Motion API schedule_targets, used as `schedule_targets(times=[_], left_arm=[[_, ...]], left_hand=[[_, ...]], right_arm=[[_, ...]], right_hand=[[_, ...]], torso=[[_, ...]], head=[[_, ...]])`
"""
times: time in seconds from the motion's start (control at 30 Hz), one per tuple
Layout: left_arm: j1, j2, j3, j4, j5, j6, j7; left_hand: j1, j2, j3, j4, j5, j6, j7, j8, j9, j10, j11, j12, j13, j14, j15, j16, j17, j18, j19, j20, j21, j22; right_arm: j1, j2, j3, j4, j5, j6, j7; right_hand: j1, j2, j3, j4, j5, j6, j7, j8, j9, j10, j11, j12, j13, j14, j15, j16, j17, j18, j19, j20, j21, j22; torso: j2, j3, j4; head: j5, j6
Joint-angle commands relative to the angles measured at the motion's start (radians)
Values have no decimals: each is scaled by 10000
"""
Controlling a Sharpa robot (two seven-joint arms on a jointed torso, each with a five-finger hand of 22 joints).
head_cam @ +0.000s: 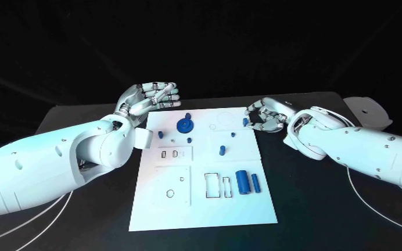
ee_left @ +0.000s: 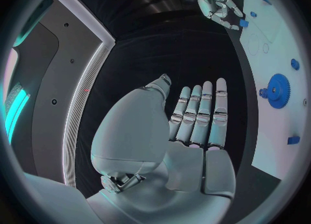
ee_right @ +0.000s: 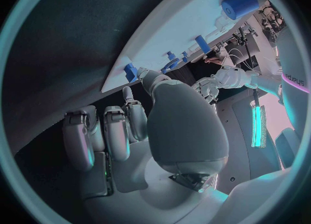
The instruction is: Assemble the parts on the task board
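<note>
A small blue plastic peg point(head_cam: 246, 122) is touched by the right hand point(head_cam: 266, 117) at the flat white task board's point(head_cam: 201, 204) edge; whether it is grasped cannot be told. The left hand point(head_cam: 151, 97) is held released, fingers straight, with a blue toothed gear point(head_cam: 184, 125) near it.

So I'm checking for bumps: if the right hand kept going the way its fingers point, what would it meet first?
Probably the small blue peg at the white board's far right edge; the right hand is right beside it, though I can't tell whether it touches.

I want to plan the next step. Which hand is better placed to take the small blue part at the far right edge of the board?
Probably the right hand: its fingers are already at that small blue part. The left hand is held flat beyond the task board's far left corner.
</note>
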Motion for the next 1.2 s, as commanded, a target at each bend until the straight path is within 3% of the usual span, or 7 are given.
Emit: schedule_targets(times=[0.03, 0.2, 0.7, 1.2], left_arm=[[3, 19, 8, 7, 17, 180, 109], [3, 23, 8, 9, 17, 184, 102], [4, 24, 9, 6, 16, 172, 80], [4, 16, 9, 11, 16, 69, 108]], left_hand=[[23, -4, 40, -1, 22, 83, 296, 13, 11, 50, 13, 29, 10, 51, -18, -52, 13, 149, -15, 16, -50, -1], [23, -4, 40, -1, 22, 83, 296, 13, 11, 50, 13, 29, 10, 51, -18, -52, 13, 149, -15, 16, -50, -1], [24, -4, 47, -5, 22, 77, 307, 4, 8, 43, 20, 18, 6, 51, -15, -62, 17, 148, -15, 16, -55, -1], [20, -3, 52, -4, 22, 65, 320, -8, 4, 30, 29, 7, 2, 50, -11, -70, 20, 147, -15, 17, -60, 0]], right_arm=[[-20, 62, -4, -61, -90, 243, -88], [-27, 122, -5, -124, -101, 232, -141], [-30, 213, -5, -172, -121, 282, -212], [-49, 321, -5, -207, -227, 250, -338]], right_hand=[[76, 63, 13, -34, -38, 86, 22, 62, 10, 60, -4, 44, 1110, 1042, 2, 55, 2630, -69, 1046, 49, 45, 2627], [87, 109, 54, -47, -32, 174, 17, 89, 21, 88, -9, 75, 1133, 1042, -2, 55, 2630, -69, 1046, 44, 45, 2627], [56, 208, 179, -92, -14, 596, -45, 247, 72, 201, -63, 197, 1226, 1042, -44, 55, 2630, -69, 1046, 9, 45, 2627], [28, 185, 180, -97, -20, 556, -25, 213, 56, 193, -54, 187, 1216, 1042, -46, 55, 2630, -69, 1046, 2, 45, 2627]], torso=[[-6, 6, -13], [3, 0, 0], [-8, -5, -9], [-5, -3, -5]], head=[[-1, -15], [-45, 11], [-14, -63], [-27, -75]])
